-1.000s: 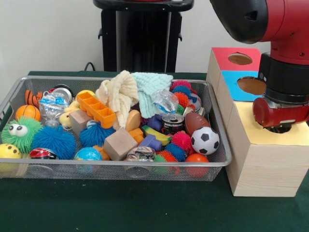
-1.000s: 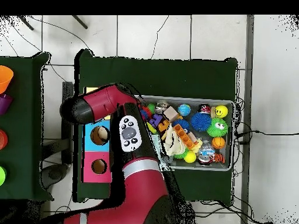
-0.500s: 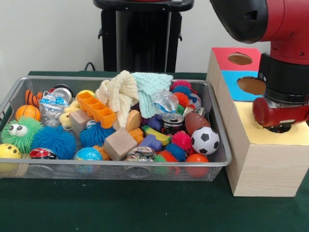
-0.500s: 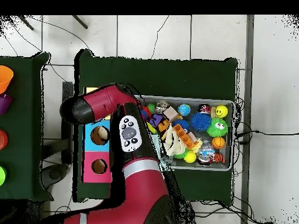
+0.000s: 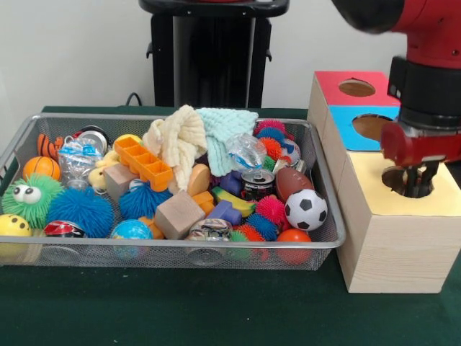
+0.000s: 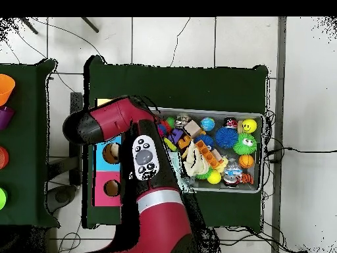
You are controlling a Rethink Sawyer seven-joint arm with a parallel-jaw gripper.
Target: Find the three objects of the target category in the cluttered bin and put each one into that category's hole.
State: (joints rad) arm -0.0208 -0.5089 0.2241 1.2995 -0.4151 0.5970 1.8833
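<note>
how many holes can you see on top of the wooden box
3: one in the red panel at the far end, one in the blue panel in the middle, and one in the yellow panel nearest, partly hidden by the claw.

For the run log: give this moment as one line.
gripper: over yellow hole, fingers unclear | bin: full | sports balls: soccer ball, football remain

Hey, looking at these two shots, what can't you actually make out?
- Gripper: front view, dark tips against the yellow hole; open or shut unclear.
- Yellow hole: front view, mostly behind the gripper; overhead, the arm covers it.
- Bin bottom layer: buried under toys and cloths in both views.
- Blue hole: overhead, partly under the arm.
</note>
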